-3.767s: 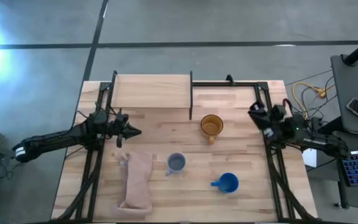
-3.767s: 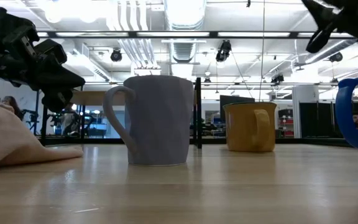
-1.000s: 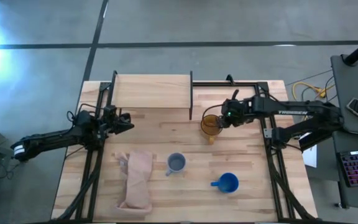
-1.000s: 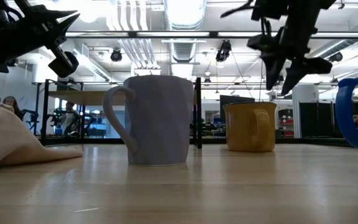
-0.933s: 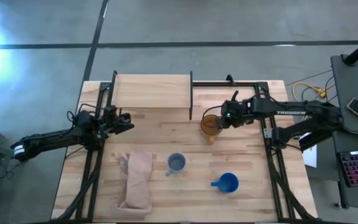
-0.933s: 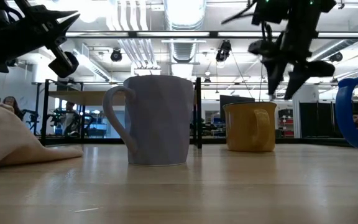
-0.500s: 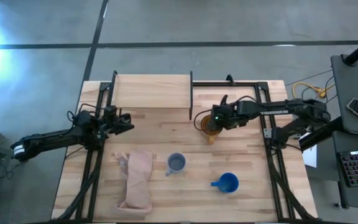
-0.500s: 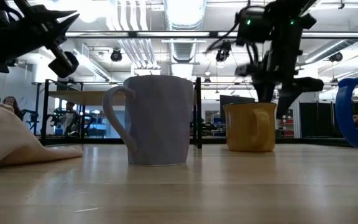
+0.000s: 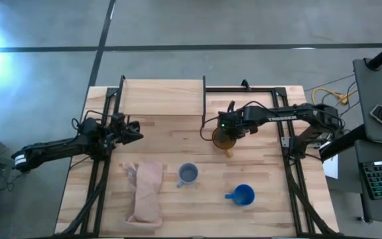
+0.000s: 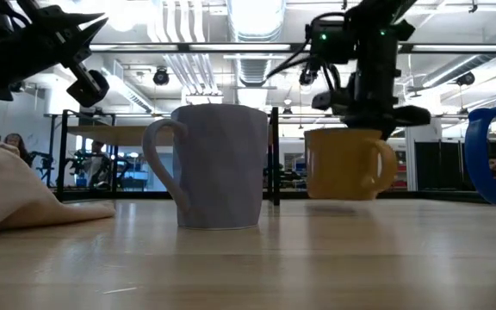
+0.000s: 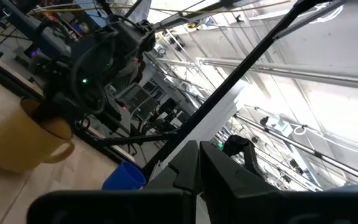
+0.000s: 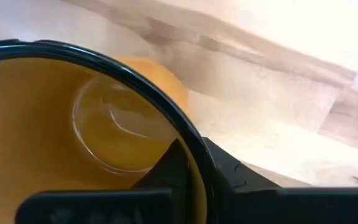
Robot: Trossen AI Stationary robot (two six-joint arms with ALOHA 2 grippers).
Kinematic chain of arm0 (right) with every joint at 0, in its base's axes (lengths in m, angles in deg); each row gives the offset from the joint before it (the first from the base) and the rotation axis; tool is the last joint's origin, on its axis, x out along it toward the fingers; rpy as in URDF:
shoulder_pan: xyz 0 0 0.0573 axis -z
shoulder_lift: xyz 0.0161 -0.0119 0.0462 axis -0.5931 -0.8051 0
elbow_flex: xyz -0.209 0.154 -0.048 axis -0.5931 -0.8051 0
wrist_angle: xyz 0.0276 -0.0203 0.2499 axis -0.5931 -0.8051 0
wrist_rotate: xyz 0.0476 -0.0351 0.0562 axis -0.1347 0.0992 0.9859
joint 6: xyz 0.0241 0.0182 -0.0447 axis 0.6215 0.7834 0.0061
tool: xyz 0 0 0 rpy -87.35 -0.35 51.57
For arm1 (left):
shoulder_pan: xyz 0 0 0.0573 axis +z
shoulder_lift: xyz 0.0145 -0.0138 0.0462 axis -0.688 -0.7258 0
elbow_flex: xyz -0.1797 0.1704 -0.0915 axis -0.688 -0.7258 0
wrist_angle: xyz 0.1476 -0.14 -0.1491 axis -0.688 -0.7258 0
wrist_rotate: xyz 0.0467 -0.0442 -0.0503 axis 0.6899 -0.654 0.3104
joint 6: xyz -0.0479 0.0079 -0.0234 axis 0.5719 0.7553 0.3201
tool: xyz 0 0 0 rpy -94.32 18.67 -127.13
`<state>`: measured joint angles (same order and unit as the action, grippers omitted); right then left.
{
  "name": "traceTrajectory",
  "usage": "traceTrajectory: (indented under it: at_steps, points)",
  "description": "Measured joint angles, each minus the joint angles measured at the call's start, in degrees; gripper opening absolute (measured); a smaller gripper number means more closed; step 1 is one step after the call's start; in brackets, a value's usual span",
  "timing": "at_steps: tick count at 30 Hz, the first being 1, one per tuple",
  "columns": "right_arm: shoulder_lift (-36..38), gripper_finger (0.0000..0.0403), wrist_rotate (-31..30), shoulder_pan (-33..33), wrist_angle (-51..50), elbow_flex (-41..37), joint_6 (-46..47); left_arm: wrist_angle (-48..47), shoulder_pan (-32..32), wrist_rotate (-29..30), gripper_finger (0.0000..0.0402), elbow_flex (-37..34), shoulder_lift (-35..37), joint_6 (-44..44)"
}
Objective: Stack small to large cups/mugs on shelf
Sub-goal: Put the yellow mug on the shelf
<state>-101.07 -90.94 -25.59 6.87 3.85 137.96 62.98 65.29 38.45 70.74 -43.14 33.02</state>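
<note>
1. Your right pincer (image 9: 225, 128) is clenched on the rim of the yellow mug (image 10: 345, 164), which hangs tilted just clear of the bench (image 9: 264, 179), a little in front of the shelf (image 9: 162, 97).
2. Step in hand: carrying the widest mug to the shelf. Next, lift over the shelf's edge and set it down level.
3. Half a second ago that mug stood flat on the bench.
4. Your left pincer (image 9: 136, 129) waits left of the mug; its grip I cannot tell.

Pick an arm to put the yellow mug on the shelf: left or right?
Right. Its gripper already pinches the yellow mug by the rim, lifted beside the shelf. The left gripper waits apart, holding nothing.
</note>
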Motion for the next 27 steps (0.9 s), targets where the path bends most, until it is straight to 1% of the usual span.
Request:
traceTrajectory:
  at_steps: [5,8,12,16,19,23,25,27]
  points:
    - [1.3,0.0016,-0.2,0.0,-7.7,5.6,-1.2,-0.7,0.0,2.2,0.0001,0.0,0.0,0.1]
    - [1.3,0.0015,0.2,-0.3,-12.4,11.3,-2.7,-5.7,-0.1,2.2,0.0,0.0,0.4,-0.3]
    - [0.2,0.0015,0.6,-1.7,-15.2,22.3,-4.1,-15.8,-0.2,2.2,0.0,0.9,1.8,-3.3]
    - [-3.4,0.0015,-1.3,-2.8,-20.8,34.2,-5.9,-22.4,-0.8,1.7,0.0,7.2,4.3,-4.6]
    - [-8.0,0.0015,-2.2,-2.7,-22.8,43.1,-8.0,-33.3,-2.4,0.8,0.0,13.4,6.6,-8.1]
    - [-15.8,0.0015,-2.9,-2.4,-22.5,56.2,-12.7,-55.9,-4.7,0.8,0.0,20.5,9.5,-13.7]
    - [-20.2,0.0015,-2.5,-1.7,-22.6,63.0,-15.3,-67.7,-5.4,2.9,0.0,22.2,11.0,-15.9]
    - [-24.6,0.0015,-1.2,-0.8,-23.0,69.7,-17.0,-74.9,-5.8,4.6,0.0,23.7,12.7,-17.2]
